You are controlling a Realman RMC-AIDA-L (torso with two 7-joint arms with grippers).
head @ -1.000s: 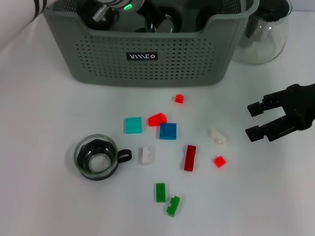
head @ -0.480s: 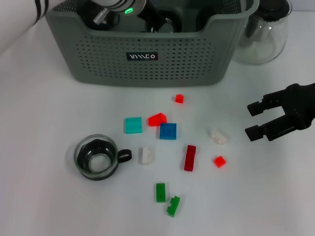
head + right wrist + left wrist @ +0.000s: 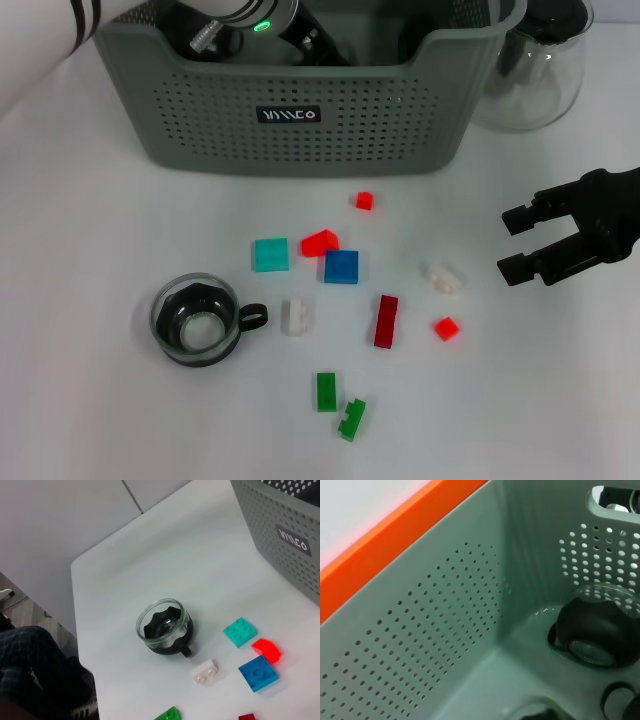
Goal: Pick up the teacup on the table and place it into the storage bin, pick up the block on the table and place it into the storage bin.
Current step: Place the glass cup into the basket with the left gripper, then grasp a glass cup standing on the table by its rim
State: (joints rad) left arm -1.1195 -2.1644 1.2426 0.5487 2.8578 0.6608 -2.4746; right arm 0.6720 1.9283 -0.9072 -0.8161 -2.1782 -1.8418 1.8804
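— Teacups on the table: how many?
— One teacup [image 3: 196, 320], clear glass with a dark outer sleeve, handle toward the blocks. Ten blocks beside it: three small red, one dark red bar [image 3: 385, 320], two white, two green, one teal [image 3: 271, 254], one blue [image 3: 341, 267].
— And the grippers?
— Right gripper [image 3: 517, 243] hovers well apart on the far side of the blocks, fingers apart, holding nothing. Left arm reaches into the storage bin [image 3: 300, 125]; I cannot tell its fingers. At least one more cup lies inside the bin.
— Changes?
— Left arm has shifted slightly inside the bin; everything on the table is unmoved.
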